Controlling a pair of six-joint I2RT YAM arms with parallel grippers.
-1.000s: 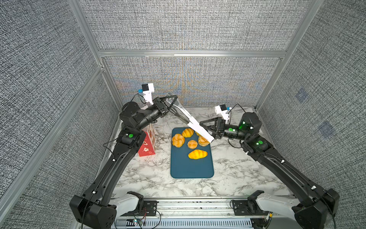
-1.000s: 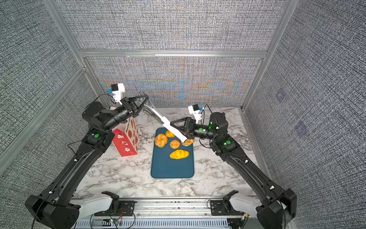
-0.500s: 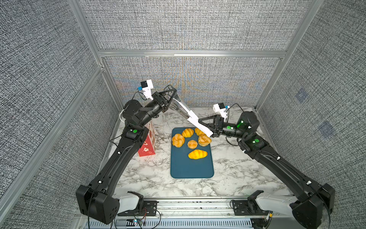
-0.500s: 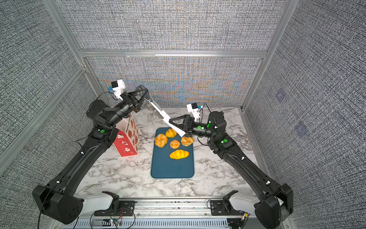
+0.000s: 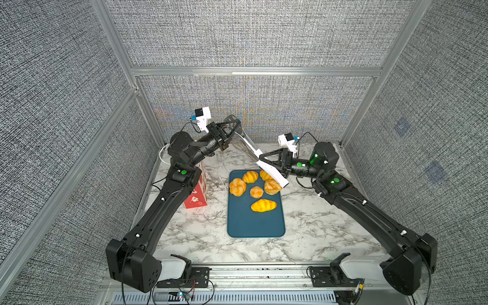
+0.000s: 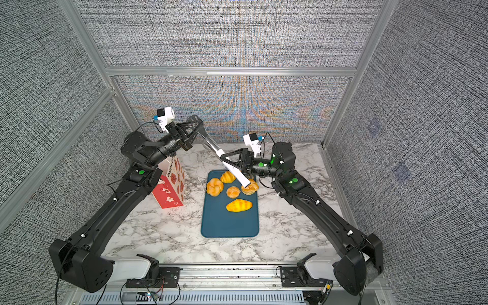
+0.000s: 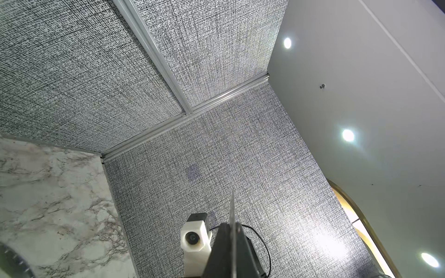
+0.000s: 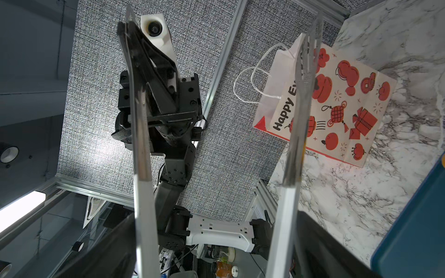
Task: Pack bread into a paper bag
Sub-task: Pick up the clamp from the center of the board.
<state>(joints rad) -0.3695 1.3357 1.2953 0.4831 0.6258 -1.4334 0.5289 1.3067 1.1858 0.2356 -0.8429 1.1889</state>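
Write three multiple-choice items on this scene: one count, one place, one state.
1. How many rolls lie on the tray?
A four
B eight
C six

2. Where is the bag?
A on the table, on the robot's left of the tray
B on the tray
C held in the air

3. The left gripper is:
A wide open
B shut on the tongs
C shut on a roll

Key:
1. C: six orange pieces show in a top view, one partly behind the tongs.
2. A: it stands upright on the table, apart from the tray.
3. B: its jaws pinch the tongs' metal end.
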